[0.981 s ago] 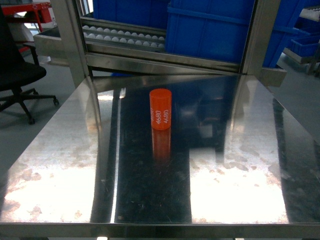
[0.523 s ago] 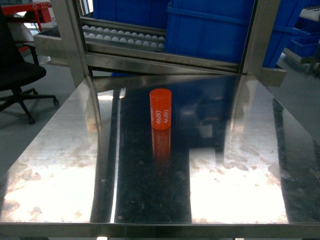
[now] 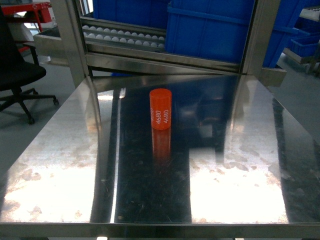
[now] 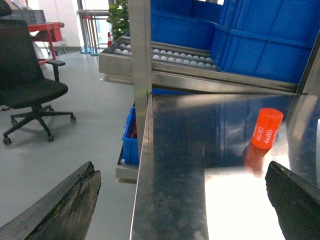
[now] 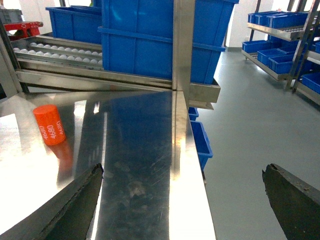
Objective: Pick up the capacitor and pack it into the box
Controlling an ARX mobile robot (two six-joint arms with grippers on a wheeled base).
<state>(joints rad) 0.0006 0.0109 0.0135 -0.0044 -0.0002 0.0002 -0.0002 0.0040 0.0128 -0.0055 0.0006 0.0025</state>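
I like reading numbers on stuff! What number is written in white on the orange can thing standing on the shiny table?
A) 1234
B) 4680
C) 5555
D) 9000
B. The orange capacitor stands upright on the steel table, and the white print on its side reads 4680, seen twice in the head view and again in both wrist views.

The orange capacitor (image 3: pixel 160 109) bears "4680" in white, printed twice side by side and running lengthwise up its wall. It reads the same ahead and right of the left gripper (image 4: pixel 182 200) and ahead-left of the right gripper (image 5: pixel 182 200).
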